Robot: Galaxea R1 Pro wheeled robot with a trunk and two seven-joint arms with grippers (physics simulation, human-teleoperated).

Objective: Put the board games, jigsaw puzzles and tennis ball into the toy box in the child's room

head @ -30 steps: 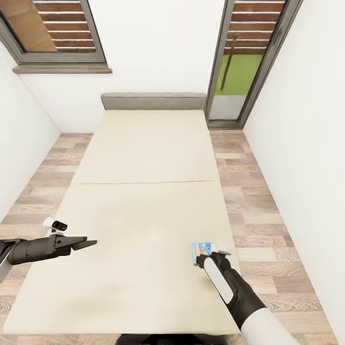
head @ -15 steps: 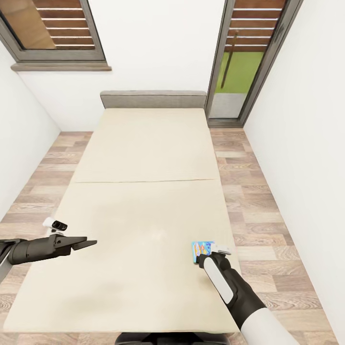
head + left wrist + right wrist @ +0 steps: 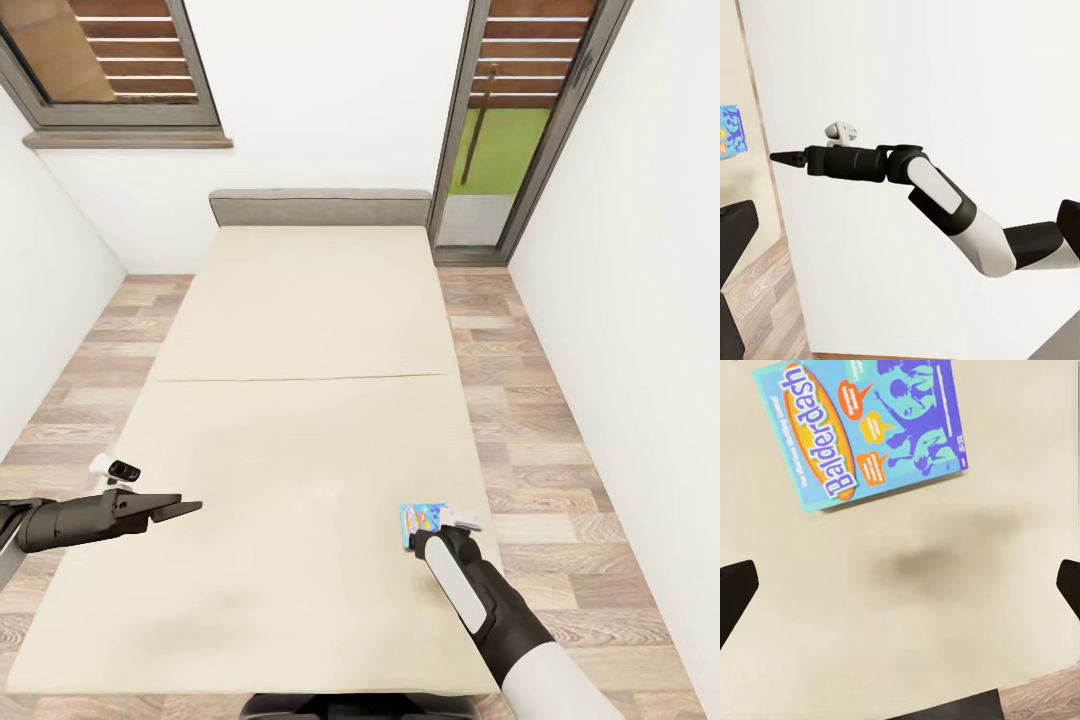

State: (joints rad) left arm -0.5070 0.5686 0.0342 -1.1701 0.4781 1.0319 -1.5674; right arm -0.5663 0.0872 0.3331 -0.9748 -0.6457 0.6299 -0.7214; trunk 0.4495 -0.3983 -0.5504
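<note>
A blue-and-orange board game printed "Balderdash" lies flat near the right edge of the bed, at its near end. My right gripper hovers just over the box's near side, pointing down. In the right wrist view the box lies ahead of the open gripper, with only bare mattress between the wide-apart fingers. My left gripper hangs open over the bed's left edge, holding nothing. From the left wrist view I see the right gripper and the box.
A grey headboard closes the bed's far end against the white wall. Wood-plank floor runs along both sides of the bed. A tall glazed door stands at the back right, a window at the back left.
The whole view has shifted slightly, so the camera moved a little. Both arms and the game box have stayed where they were.
</note>
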